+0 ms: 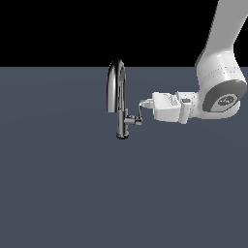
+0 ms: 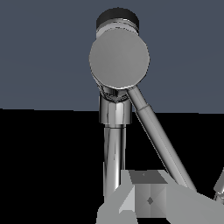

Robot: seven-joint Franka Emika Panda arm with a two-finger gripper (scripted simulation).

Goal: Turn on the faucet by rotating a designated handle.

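Faucet [image 1: 116, 94] handle [image 1: 140, 112] hasn't visibly been turned; my tool [image 1: 144, 103] sits right at its tip, can't tell if it's gripping. Rotation's all left, I reckon.

We see only a flat slate-grey floor [image 1: 63, 193] spreading beneath and all around the hand, bare of marks or texture. Beyond its far straight edge, above and behind the hand, lies a plain black backdrop [image 1: 97, 29].
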